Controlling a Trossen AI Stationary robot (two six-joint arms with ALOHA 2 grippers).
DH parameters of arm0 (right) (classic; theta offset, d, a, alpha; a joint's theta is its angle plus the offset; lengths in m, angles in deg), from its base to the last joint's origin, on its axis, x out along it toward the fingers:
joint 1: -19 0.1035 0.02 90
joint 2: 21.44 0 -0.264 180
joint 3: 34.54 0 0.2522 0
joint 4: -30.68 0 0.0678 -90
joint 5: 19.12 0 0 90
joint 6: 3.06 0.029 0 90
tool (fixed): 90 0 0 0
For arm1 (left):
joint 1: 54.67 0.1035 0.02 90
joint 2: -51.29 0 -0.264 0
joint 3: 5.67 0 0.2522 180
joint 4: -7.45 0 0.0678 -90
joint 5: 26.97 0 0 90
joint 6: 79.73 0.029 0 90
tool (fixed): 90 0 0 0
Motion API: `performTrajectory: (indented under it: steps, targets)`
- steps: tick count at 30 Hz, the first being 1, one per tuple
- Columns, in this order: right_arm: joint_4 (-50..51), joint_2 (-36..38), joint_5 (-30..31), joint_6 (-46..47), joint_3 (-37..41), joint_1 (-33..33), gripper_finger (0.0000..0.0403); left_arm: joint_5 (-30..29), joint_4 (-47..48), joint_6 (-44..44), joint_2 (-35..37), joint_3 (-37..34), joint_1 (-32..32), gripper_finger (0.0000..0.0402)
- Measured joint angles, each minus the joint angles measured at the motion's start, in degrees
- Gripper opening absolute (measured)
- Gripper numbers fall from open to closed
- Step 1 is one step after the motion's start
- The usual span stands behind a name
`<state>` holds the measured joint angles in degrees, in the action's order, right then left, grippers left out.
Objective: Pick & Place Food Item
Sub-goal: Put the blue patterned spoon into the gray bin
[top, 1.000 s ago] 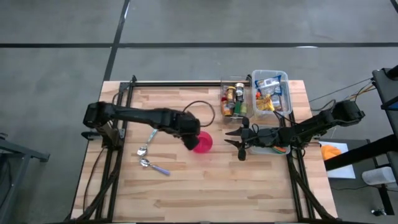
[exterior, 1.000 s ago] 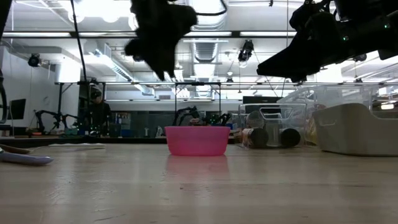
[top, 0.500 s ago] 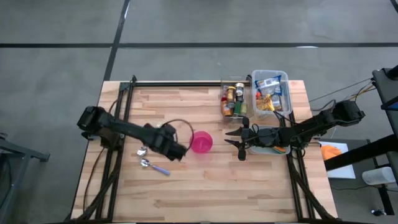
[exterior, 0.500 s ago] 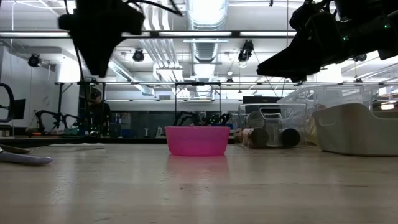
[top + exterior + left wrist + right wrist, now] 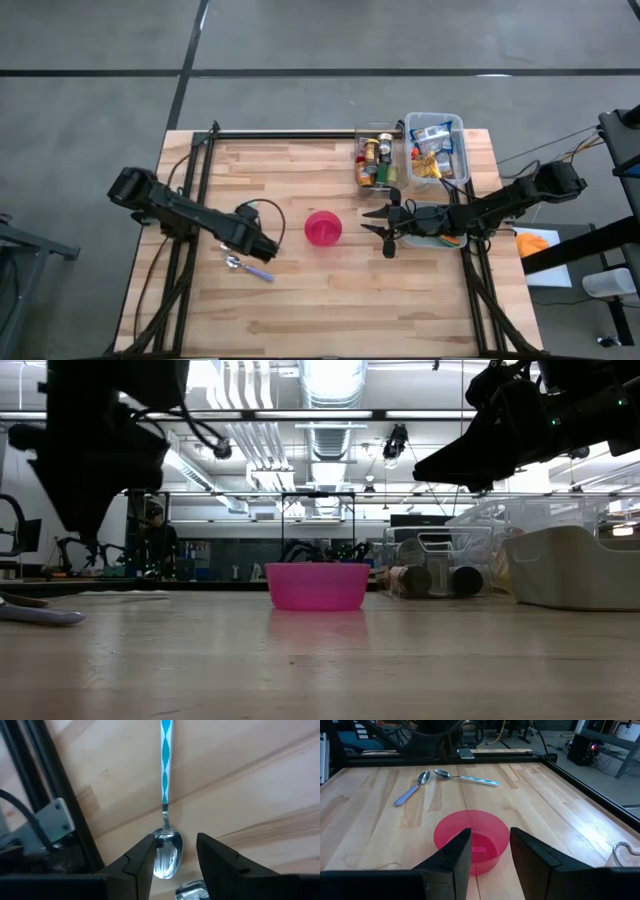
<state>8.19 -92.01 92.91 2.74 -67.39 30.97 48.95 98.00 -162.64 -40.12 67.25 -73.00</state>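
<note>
A pink bowl (image 5: 322, 228) stands mid-table, also seen in the low view (image 5: 317, 586) and the right wrist view (image 5: 471, 839). Food packets fill a clear bin (image 5: 437, 150) at the far right and jars fill a smaller one (image 5: 377, 160) just left of it. My left gripper (image 5: 174, 862) hangs open, pointing down over a spoon with a teal-and-white handle (image 5: 166, 780); the spoon's bowl (image 5: 167, 852) shows between the fingers. In the high view this gripper (image 5: 258, 246) is left of the pink bowl. My right gripper (image 5: 384, 229) waits open, level, just right of the bowl.
A second spoon with a lilac handle (image 5: 248, 268) lies near the left gripper, flat on the wood. A white tub (image 5: 575, 565) sits under the right arm. Black frame rails (image 5: 290, 134) run along the far edge and both sides.
My left gripper has swung from over the pink bowl toward the table's left and near edges, sinking lower and rolling about its own axis. It now hangs over the spoons. The bowl has stayed in place.
</note>
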Motion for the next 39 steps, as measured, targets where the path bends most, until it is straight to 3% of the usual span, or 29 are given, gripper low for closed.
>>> performTrajectory:
  steps: [8,15,33,39]
  targets:
    - [0.0,0.0,0.0,0.0,0.0,0.0,0.013,0.3,-14.7,0.0,9.7,-14.3,0.4,0.0146]
    - [0.0,0.0,0.0,0.0,0.0,0.0,0.013,2.1,-20.6,0.2,15.1,-23.1,2.3,0.0146]
    - [0.0,0.0,0.0,0.0,0.0,0.0,0.013,1.9,-32.0,6.9,16.0,-30.2,6.1,0.0145]
    - [0.0,0.0,0.0,0.0,0.0,0.0,0.013,2.1,-32.4,6.9,15.9,-30.0,6.1,0.0109]
